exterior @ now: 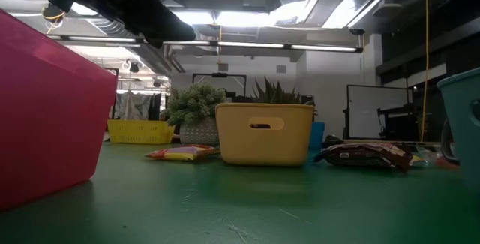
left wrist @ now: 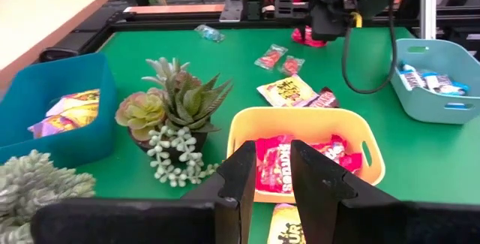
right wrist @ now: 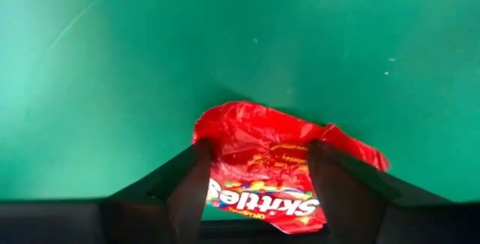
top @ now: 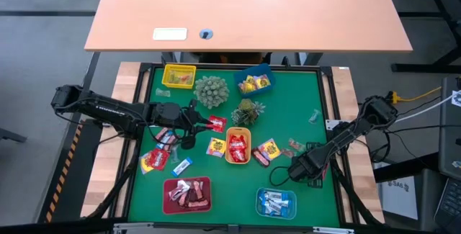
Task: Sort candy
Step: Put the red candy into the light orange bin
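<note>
The right gripper (right wrist: 255, 188) is low over the green desk (top: 302, 104) near its right edge, fingers spread wide either side of a red Skittles packet (right wrist: 270, 165) lying flat. The left gripper (left wrist: 268, 180), near the middle, hovers beside the yellow tray (left wrist: 300, 124); I cannot tell whether it grips anything.

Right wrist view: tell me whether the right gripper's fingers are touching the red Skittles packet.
Cannot tell. In the right wrist view the open right gripper straddles the red Skittles packet; its edges meet both fingers, but neither gap nor pressure shows.
</note>
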Robot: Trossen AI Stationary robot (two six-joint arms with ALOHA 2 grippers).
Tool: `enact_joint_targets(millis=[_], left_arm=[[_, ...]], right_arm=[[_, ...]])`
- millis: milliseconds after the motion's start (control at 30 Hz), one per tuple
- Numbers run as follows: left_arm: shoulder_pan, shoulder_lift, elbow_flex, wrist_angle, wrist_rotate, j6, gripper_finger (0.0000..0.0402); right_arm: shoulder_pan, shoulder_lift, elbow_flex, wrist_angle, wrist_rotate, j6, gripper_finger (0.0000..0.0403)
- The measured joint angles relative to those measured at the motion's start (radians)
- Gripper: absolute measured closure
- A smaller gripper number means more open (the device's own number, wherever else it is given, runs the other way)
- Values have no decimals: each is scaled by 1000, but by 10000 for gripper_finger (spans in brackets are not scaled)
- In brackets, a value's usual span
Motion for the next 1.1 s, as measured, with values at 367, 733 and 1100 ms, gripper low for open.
enact_joint_targets(millis=[367,733,1100], left_arm=[[0,0,0,0,-22,0,329],[0,0,0,0,-22,0,329],[0,0,0,0,-22,6,329]], right_arm=[[0,1,4,8,-14,-1,317],[1,7,80,11,-88,-1,374],[-60,6,382,-123,33,-78,375]])
